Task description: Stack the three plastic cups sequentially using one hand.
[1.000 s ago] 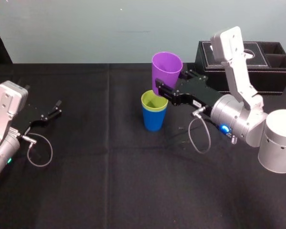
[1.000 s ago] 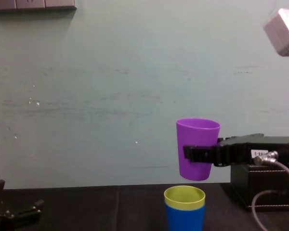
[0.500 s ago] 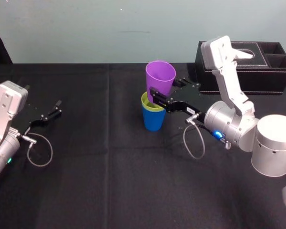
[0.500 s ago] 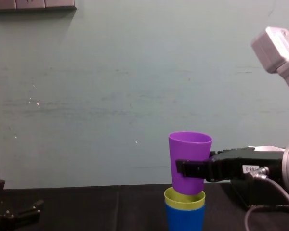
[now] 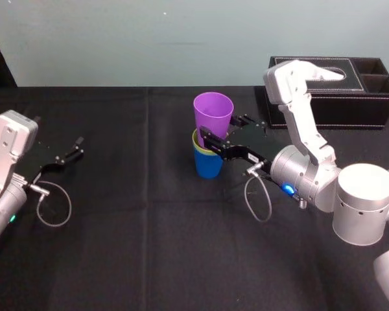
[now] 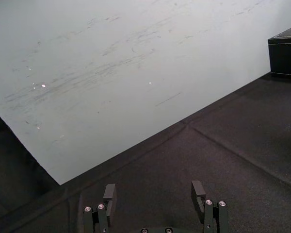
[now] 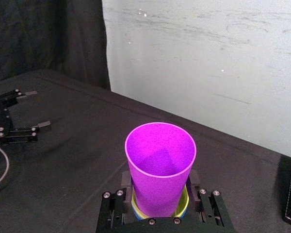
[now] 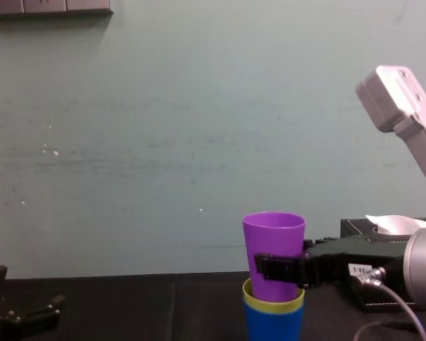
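Observation:
The purple cup (image 5: 212, 116) stands upright with its lower part sunk into the yellow-green cup (image 5: 196, 138), which is nested in the blue cup (image 5: 207, 165) at the table's middle. My right gripper (image 5: 219, 133) reaches in from the right and is shut on the purple cup, one finger on each side of its lower wall. The right wrist view looks down into the purple cup (image 7: 160, 170), with the yellow-green rim (image 7: 184, 204) under it between the fingers (image 7: 126, 188). From the chest, the purple cup (image 8: 273, 238) rises out of the yellow-green cup (image 8: 273, 304) and the blue cup (image 8: 273, 325). My left gripper (image 5: 71, 152) rests open at the far left.
A black tissue box (image 5: 350, 84) stands at the back right, behind my right arm. A grey cable (image 5: 256, 194) loops down from the right wrist to the black table cloth (image 5: 149, 246). A pale wall closes the far side.
My right gripper has carried the purple cup left and down, from above and beside the two nested cups into the yellow-green cup. The left arm has not moved.

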### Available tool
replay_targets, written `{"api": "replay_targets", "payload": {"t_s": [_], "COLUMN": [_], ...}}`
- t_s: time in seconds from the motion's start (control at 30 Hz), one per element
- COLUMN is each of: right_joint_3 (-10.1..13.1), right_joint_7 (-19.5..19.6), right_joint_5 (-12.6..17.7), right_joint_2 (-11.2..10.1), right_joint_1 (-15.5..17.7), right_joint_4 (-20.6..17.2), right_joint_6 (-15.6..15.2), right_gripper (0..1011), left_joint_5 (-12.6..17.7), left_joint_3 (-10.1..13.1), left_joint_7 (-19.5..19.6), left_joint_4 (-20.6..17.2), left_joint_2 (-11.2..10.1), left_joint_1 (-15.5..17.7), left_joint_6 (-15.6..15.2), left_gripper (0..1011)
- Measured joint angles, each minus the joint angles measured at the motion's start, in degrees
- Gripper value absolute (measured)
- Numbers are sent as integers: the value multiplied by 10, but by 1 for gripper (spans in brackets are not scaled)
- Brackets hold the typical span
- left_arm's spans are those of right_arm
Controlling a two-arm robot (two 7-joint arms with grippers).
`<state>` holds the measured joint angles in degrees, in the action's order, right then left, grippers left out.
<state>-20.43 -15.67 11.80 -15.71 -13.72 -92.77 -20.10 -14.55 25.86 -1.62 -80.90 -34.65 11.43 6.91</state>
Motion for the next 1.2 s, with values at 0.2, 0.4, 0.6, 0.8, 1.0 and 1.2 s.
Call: {"api": "replay_targets", "payload": {"t_s": [0.2, 0.4, 0.6, 0.8, 1.0, 1.2], "right_joint_3": [-2, -1, 0, 0, 1, 1], "right_joint_7": [5, 5, 4, 4, 3, 3], "right_joint_5": [-9, -12, -16, -15, -15, -15], "right_joint_2": [6, 9, 11, 11, 11, 10], "right_joint_1": [0, -1, -1, -1, 0, 0], "right_joint_4": [15, 24, 31, 30, 29, 28], "right_joint_6": [9, 11, 12, 12, 12, 12], "right_gripper": [682, 682, 682, 682, 721, 890], "left_joint_5": [0, 0, 0, 0, 0, 0], "left_joint_3": [0, 0, 0, 0, 0, 0], "left_joint_7": [0, 0, 0, 0, 0, 0], "left_joint_4": [0, 0, 0, 0, 0, 0], "left_joint_2": [0, 0, 0, 0, 0, 0], "left_joint_1": [0, 0, 0, 0, 0, 0], "left_joint_6": [0, 0, 0, 0, 0, 0], "left_gripper": [1011, 1011, 1011, 1011, 1011, 1011]}}
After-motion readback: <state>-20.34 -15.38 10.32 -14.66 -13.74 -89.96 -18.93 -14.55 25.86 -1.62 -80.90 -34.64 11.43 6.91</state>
